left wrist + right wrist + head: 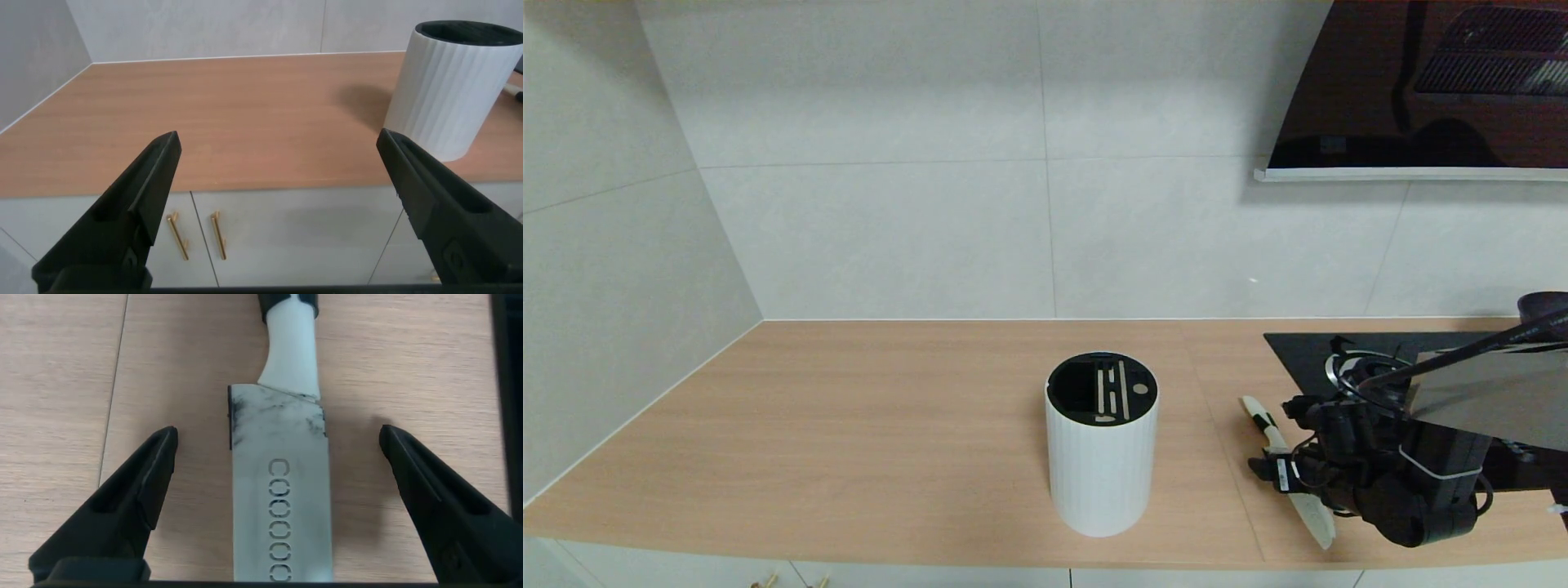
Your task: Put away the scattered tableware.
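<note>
- the knife lies flat on the counter, to the right of the holder and just beside the hob. its handle points to the back wall and its blade to the front edge.
- the right gripper hangs over the blade close to the handle. it is spread wide with nothing in it, one finger on each side of the blade and neither touching it.
- the step in hand looks like the pick-up of the knife.
- a flat blade gives little to pinch, so i would come straight down, keep the blade centred and close across its width, or shift back onto the thicker handle.
- a grip near the handle joint should stop the knife swinging when it is lifted.
- lift level and clear of the hob edge before carrying it left.
- at the holder, turn the blade down and line it up with one of the long slots. they are narrow, so any skew will likely jam.
- the left gripper is spread too and holds nothing. it sits off the counter's front edge, well apart from the holder, and could steady the holder if it tips.
</note>
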